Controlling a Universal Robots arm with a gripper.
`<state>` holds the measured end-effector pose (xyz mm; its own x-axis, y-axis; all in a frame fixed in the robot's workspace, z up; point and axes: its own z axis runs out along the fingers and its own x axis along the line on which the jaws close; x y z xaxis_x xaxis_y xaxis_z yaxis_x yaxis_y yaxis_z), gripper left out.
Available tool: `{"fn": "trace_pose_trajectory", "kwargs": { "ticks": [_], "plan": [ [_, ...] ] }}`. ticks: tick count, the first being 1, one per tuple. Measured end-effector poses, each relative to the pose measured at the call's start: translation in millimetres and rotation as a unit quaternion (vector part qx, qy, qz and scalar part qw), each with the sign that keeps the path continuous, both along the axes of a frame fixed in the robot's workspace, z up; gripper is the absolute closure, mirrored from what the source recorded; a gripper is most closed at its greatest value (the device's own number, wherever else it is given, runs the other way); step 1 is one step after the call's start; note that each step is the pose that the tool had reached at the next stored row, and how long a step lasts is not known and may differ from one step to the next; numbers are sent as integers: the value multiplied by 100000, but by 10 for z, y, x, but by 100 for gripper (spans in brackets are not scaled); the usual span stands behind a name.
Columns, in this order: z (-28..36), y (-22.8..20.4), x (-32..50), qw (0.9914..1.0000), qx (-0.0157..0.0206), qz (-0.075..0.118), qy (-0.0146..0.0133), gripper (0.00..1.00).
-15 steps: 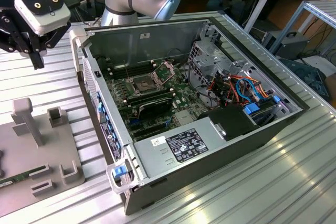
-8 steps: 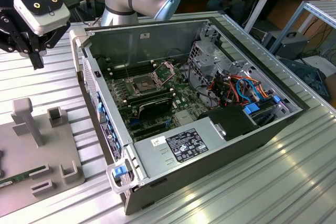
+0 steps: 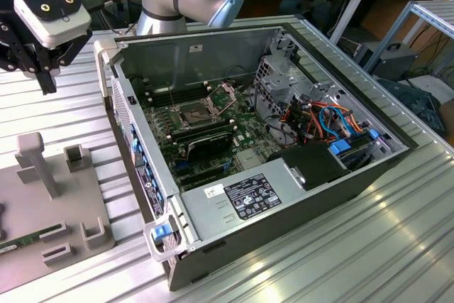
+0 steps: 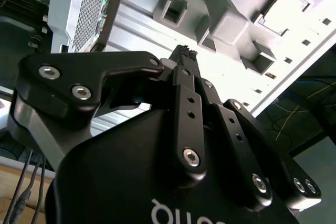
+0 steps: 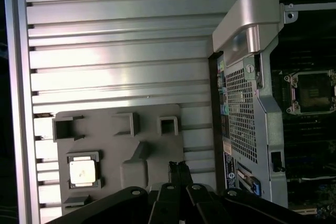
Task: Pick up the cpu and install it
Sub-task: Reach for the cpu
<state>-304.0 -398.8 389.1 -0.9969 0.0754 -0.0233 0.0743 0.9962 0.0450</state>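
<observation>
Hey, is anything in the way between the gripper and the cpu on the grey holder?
Nothing visible covers the cpu; it lies bare in its pocket on the grey holder. The holder's raised post stands beside it, with the gripper above both.

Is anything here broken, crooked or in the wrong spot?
Nothing stands out. The small silver-grey square chip lies flat in its pocket on the grey tray, and the open dark computer case sits squarely on the ribbed metal table.
</observation>
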Motion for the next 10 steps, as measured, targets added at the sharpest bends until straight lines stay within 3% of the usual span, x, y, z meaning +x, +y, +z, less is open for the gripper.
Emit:
{"fn": "trace_pose_trajectory", "kwargs": {
  "ticks": [6, 10],
  "plan": [
    [-4, 0, -128, 100000, 4, 6, 0, 89],
    [-8, 0, -259, 100000, 3, 2, 2, 89]
  ]
}}
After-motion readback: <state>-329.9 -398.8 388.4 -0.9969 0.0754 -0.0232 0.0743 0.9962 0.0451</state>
